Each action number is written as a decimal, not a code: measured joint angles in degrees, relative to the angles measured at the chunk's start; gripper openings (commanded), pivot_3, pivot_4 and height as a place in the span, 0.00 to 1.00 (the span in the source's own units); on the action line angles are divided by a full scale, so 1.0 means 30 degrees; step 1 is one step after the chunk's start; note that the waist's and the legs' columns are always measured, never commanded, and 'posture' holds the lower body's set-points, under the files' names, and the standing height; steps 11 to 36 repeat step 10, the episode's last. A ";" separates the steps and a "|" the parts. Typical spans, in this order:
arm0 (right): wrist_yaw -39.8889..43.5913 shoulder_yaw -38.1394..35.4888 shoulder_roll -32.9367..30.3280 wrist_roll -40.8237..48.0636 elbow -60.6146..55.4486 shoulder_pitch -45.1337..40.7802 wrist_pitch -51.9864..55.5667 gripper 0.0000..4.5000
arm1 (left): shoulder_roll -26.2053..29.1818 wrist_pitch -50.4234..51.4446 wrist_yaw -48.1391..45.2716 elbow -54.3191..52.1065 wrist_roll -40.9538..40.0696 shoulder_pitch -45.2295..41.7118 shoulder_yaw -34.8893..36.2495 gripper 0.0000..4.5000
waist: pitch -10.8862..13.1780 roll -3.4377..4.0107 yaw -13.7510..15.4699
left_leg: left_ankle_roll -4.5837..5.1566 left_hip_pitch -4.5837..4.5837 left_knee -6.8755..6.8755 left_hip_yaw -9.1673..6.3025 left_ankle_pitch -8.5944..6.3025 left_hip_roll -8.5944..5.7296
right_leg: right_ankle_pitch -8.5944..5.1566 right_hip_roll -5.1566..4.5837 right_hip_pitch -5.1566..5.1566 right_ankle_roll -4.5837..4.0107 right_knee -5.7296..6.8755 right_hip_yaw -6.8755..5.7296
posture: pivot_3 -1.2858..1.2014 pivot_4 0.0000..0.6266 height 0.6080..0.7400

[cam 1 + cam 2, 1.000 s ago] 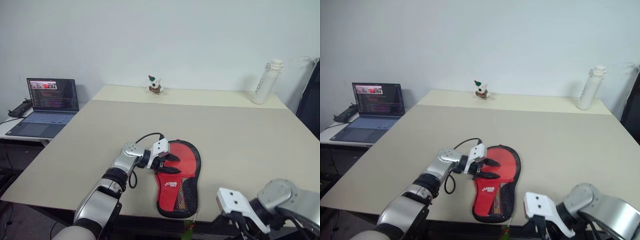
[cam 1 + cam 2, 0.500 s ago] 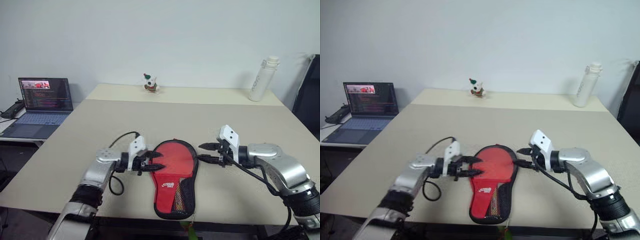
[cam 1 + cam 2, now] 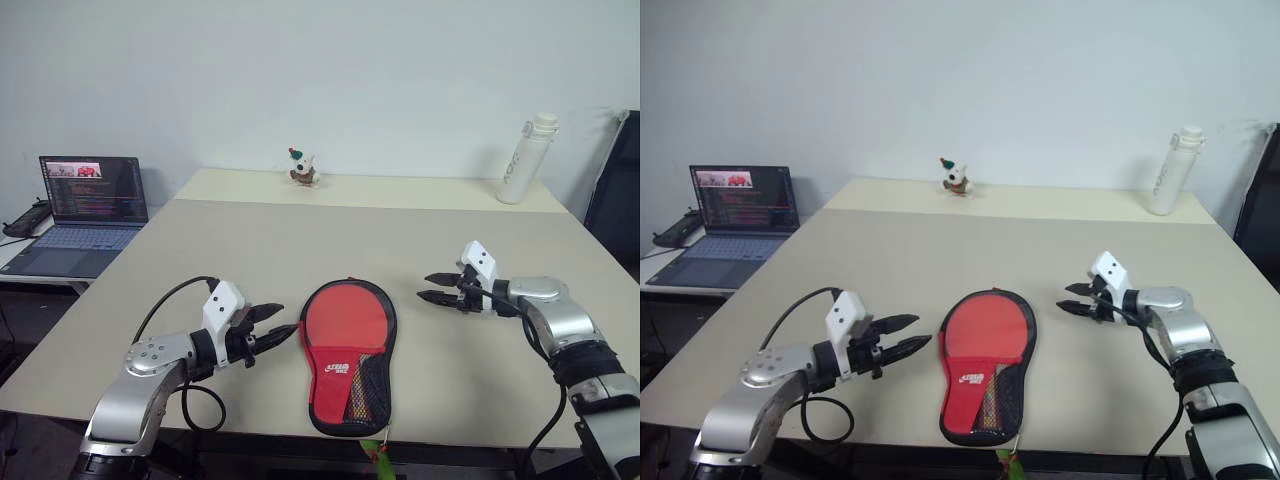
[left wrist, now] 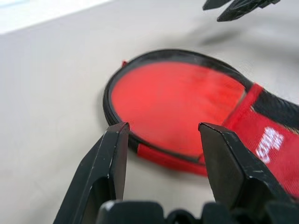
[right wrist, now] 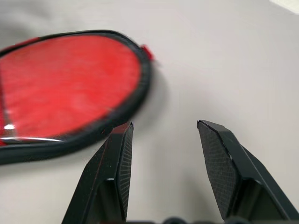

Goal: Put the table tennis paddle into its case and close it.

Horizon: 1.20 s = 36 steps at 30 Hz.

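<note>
The table tennis paddle itself is partly hidden from me; I can tell that it sits inside the case [image 3: 348, 350], but I cannot make out for certain whether its handle shows through the mesh pocket beside the red part with the white logo. One case lies flat near the front edge of the table [image 3: 300, 240], with its round end toward the far side, and a green charm [image 3: 378, 462] hangs past the table edge. The left gripper [image 3: 279, 324] is just beside the case with its fingers apart and holds nothing. The right gripper [image 3: 432, 287] is on the other side, near the case, also parted and empty. At the far side stand one white bottle [image 3: 524, 160] and one small toy figure [image 3: 303, 167]. One laptop [image 3: 84, 208] is on a side desk.
</note>
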 measured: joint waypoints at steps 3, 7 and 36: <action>-0.0130 -0.0619 -0.0752 -0.0434 0.1995 -0.0475 -0.0634 0.52 | 0.0006 0.0012 0.0448 -0.0003 0.0072 -0.0289 -0.0271 0.57 | 0.0009 0.0005 0.0005 | -0.0001 -0.0001 0.0000 0.0014 0.0000 -0.0003 | 0.0000 -0.0001 0.0001 0.0000 -0.0012 0.0008 | 0.52 0.24 1.00; -0.0372 -0.1161 -0.0919 -0.0716 0.1375 -0.0172 -0.0656 0.52 | 0.0016 -0.0228 0.0591 0.0129 0.0086 -0.0383 -0.0644 0.57 | 0.0012 0.0016 -0.0131 | -0.0006 0.0009 -0.0011 0.0028 0.0002 0.0011 | 0.0000 0.0006 -0.0001 0.0000 -0.0011 0.0026 | 0.52 0.24 1.00; -0.0318 -0.1172 -0.0917 -0.0729 0.0087 0.0744 0.0049 0.52 | 0.0017 -0.0415 0.0721 0.0214 0.0108 0.0393 -0.0801 0.57 | 0.0024 0.0033 -0.0192 | -0.0008 0.0015 -0.0021 0.0043 0.0003 0.0016 | -0.0001 0.0008 -0.0008 -0.0001 -0.0012 0.0042 | 0.52 0.24 1.00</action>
